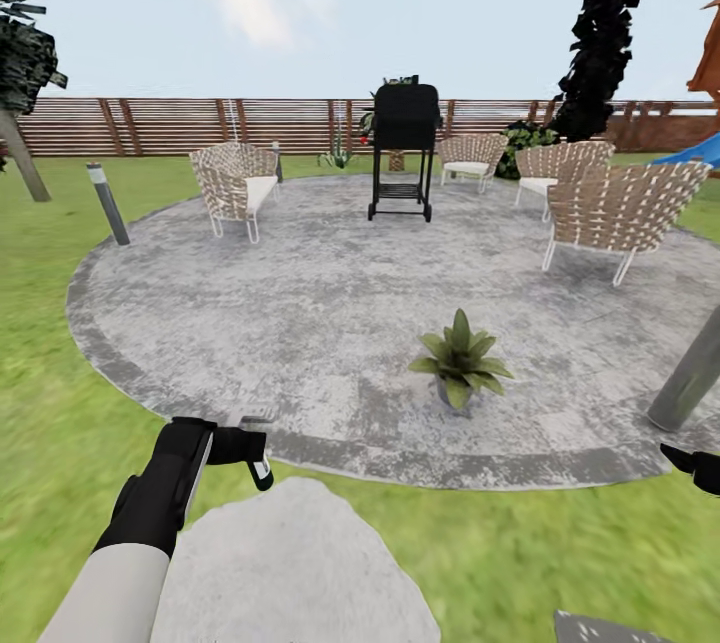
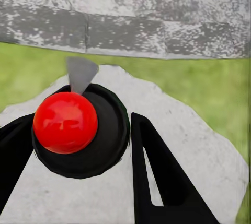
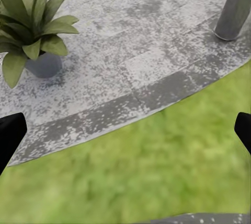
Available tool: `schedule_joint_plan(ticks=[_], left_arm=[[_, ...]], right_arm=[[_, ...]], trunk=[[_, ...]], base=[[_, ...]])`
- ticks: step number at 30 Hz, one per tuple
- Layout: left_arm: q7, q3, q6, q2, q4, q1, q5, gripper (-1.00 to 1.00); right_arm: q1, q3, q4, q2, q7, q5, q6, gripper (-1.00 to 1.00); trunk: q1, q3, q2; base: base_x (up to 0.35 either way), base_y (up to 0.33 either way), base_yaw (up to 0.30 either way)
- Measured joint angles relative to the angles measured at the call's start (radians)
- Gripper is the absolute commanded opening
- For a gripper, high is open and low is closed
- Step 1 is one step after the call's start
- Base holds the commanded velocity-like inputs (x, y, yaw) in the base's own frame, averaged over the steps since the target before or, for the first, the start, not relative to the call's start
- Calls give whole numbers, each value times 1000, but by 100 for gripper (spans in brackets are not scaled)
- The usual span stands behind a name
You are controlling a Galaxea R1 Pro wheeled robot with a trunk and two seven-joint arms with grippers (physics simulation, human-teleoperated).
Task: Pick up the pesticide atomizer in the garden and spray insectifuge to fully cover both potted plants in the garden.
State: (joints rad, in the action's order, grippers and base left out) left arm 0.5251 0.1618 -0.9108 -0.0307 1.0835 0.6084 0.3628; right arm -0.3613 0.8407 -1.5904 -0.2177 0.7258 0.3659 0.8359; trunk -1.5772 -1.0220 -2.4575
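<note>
The left tool is clamped on the spray bottle, held over a stepping stone at the patio edge. A potted plant stands on the patio just ahead. The right tool hangs spread apart above the grass.

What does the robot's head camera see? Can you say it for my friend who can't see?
A small potted plant sits on a round grey patio ringed by lawn. Behind stand woven chairs, a black grill and a wooden fence. The left pincer holds a dark bottle.

Backyard garden, green lawn, round paved patio, wicker chairs, grill, slat fence
</note>
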Motion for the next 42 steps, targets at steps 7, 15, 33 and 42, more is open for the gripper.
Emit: schedule_joint_plan(ticks=[7,15,33,42], left_arm=[[1,2,0,1,0,0,0,-100],[2,3,0,1,0,0,0,-100],[-1,2,-4,1,0,0,0,-100],[-2,1,-5,1,-2,0,-1,-100]], right_arm=[[0,0,0,0,0,-1,0,100],[0,0,0,0,0,0,0,100],[0,0,1,-1,0,1,-1,100],[0,0,1,-2,-1,0,-1,100]], trunk=[[0,0,0],[0,0,0],[0,0,0],[27,22,49]], base=[[93,-350,240],[169,-343,189],[111,-222,13],[1,-3,0]])
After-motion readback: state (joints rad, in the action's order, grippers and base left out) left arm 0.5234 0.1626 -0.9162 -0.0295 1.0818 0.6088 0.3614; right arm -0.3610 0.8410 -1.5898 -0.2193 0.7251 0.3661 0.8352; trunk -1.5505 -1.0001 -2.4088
